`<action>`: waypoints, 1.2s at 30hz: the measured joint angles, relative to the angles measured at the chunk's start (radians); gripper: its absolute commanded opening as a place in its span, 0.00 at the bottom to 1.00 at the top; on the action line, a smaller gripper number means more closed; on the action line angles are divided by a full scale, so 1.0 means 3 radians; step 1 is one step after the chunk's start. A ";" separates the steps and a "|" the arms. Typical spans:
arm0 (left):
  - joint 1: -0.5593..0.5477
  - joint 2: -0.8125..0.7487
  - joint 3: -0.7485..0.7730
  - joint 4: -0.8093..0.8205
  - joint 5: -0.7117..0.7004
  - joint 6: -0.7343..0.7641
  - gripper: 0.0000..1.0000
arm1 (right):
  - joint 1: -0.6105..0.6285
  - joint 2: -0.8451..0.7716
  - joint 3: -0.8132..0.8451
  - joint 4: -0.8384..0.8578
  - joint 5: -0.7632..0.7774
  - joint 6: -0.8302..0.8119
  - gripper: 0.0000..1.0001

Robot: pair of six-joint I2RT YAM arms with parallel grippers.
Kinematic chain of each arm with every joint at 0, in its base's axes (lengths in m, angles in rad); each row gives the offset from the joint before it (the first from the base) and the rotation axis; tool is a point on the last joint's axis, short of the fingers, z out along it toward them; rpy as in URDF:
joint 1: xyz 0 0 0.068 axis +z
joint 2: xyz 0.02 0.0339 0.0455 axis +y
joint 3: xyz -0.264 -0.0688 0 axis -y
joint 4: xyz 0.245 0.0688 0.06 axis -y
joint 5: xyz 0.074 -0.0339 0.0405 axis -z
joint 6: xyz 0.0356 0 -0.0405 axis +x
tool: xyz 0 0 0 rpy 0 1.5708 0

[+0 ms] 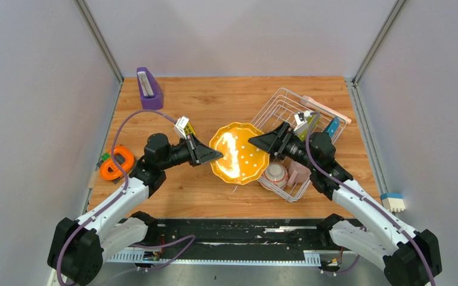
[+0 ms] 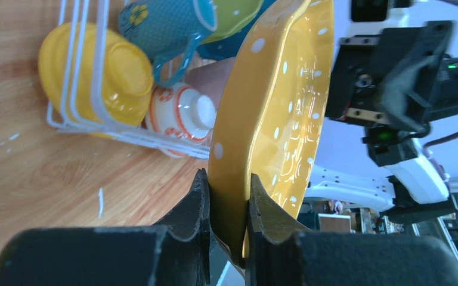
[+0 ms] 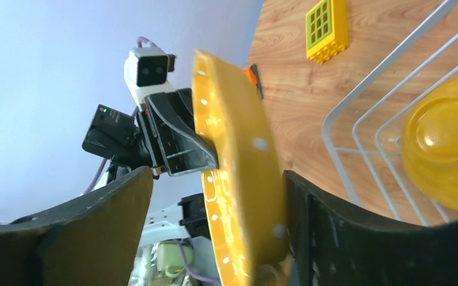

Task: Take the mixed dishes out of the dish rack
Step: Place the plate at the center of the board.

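Note:
A scalloped yellow plate with white dots is held roughly flat above the table, just left of the dish rack. My left gripper is shut on its left rim; in the left wrist view both fingers press the plate. My right gripper is open, its jaws wide apart around the opposite rim. The rack holds a yellow bowl, a blue mug, a red-rimmed cup and a pink mug.
A purple wedge holder stands at the back left and an orange round gadget lies at the left edge. A small yellow grid block rests on the wood left of the rack. A blue-and-white block sits off the table's right side.

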 measured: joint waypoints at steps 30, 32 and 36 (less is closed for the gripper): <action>-0.0014 -0.1418 0.0201 -0.3335 -0.3239 -0.0299 0.00 | 0.0000 -0.0446 0.0228 -0.1096 0.1025 -0.0504 1.00; -0.0011 -0.1450 0.0207 -0.3566 -0.3465 -0.0365 0.00 | 0.0000 -0.0421 0.0228 -0.1133 0.1053 -0.0533 1.00; -0.0011 -0.1548 0.0207 -0.3956 -0.3778 -0.0544 0.00 | 0.0000 -0.0398 0.0228 -0.1184 0.1091 -0.0573 1.00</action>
